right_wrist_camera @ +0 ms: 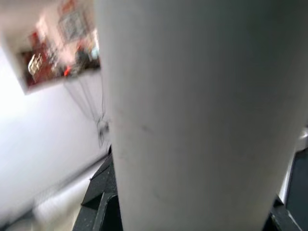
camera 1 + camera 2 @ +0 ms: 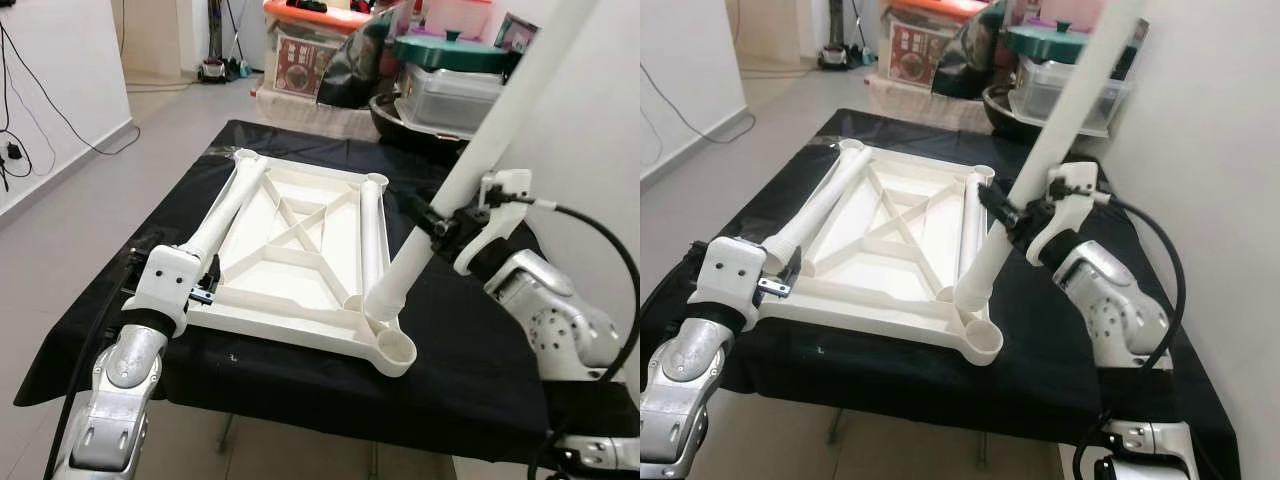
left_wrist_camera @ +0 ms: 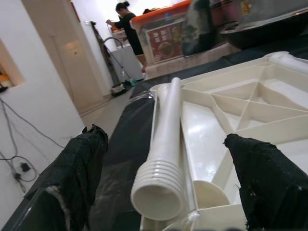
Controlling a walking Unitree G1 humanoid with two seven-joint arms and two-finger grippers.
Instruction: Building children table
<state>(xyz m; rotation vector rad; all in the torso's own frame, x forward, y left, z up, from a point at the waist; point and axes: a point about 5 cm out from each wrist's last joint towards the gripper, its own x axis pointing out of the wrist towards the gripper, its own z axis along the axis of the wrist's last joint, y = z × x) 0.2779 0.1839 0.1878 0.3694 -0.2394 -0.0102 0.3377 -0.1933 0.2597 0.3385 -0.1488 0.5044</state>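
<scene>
- Lying upside down on a black cloth [image 2: 470,370]: white tabletop [image 2: 290,255], ribs facing up, round sockets at its corners
- Hovering at the tabletop's near-left corner: left gripper [image 3: 163,192], fingers [image 3: 79,168] spread wide on either side of the ribbed end of a leg [image 2: 225,210] without touching it
- Resting along the tabletop's left edge: that leg, another leg [image 2: 372,240] lying along the right edge
- Clamping a third leg [image 2: 470,165] at mid-length: right gripper [image 2: 440,222], the leg tilting, its lower end held just behind the near-right corner socket [image 2: 396,350]
- Standing beyond the cloth: storage boxes [image 2: 450,85]; a person [image 3: 126,26] far back
</scene>
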